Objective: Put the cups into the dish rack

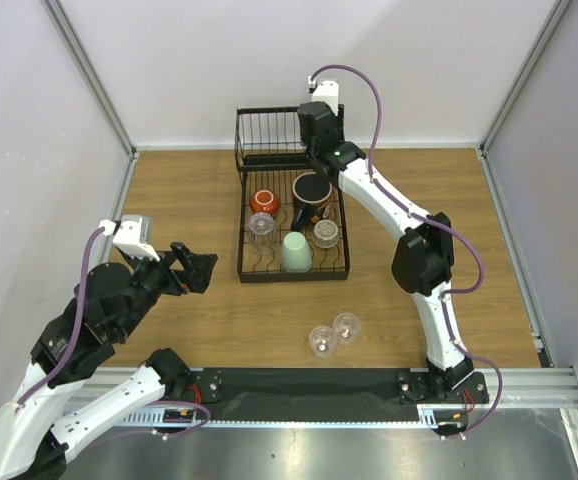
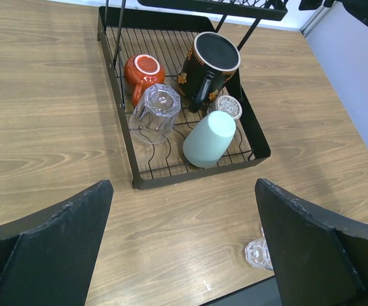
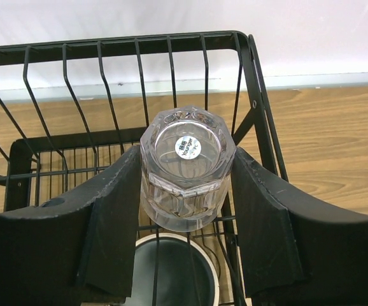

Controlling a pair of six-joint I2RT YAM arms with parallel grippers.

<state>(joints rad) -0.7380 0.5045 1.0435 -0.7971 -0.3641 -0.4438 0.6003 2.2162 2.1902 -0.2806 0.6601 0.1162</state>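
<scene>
**Right arm: tumbler over far end of rack, not yet set down**

The right fingers (image 3: 117, 217) are clamping a clear tumbler (image 3: 187, 166) by its faceted sides, one pad on each flank, closed down only to the width of the glass. The tumbler is riding base-up. Its stickered base is facing the wrist camera and its mouth is pointing away, so its long axis is running roughly down toward the dish rack (image 1: 291, 278).

It is hanging over the rack's far end, in the right end of the raised wire basket (image 3: 76, 83). The pale-rimmed black mug (image 3: 171, 274) is showing directly beneath it in the wrist view. Judgement: the glass is at its place in the raised basket, so the drop point is needing no sideways shift.

The right arm (image 1: 424, 260) is reaching from the rack's near right, elbow bent outward and forearm slanting in over the rack's right edge. Its wrist is hiding the glass in the top view.

The left fingers (image 2: 50, 248) are spread wide and carrying nothing, hovering over the desk (image 1: 169, 190) left of the rack's near corner.

Two loose tumblers (image 1: 321, 341) are waiting on the desk on the rack's near side. Judgement: the free left fingers are the nearer ones to them.
</scene>
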